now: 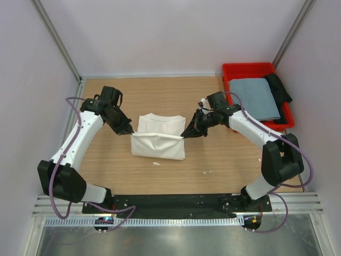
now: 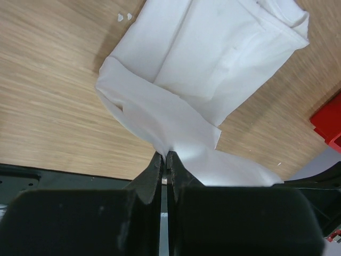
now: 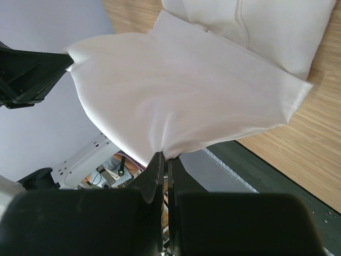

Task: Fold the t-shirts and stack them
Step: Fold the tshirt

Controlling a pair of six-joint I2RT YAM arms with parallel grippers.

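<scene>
The white t-shirt lies partly folded in the middle of the table, its red print hidden. My left gripper is shut on its left corner, and my right gripper is shut on its right corner. Between them the near layer is lifted and stretched taut above the rest. The left wrist view shows the cloth pinched at my gripper. The right wrist view shows the lifted sheet pinched at my gripper. The folded grey-blue t-shirt lies in the red bin.
The red plastic bin stands at the far right corner, with a black cloth draped at its right side. Small white scraps lie on the wood in front of the shirt. Grey walls close in the table.
</scene>
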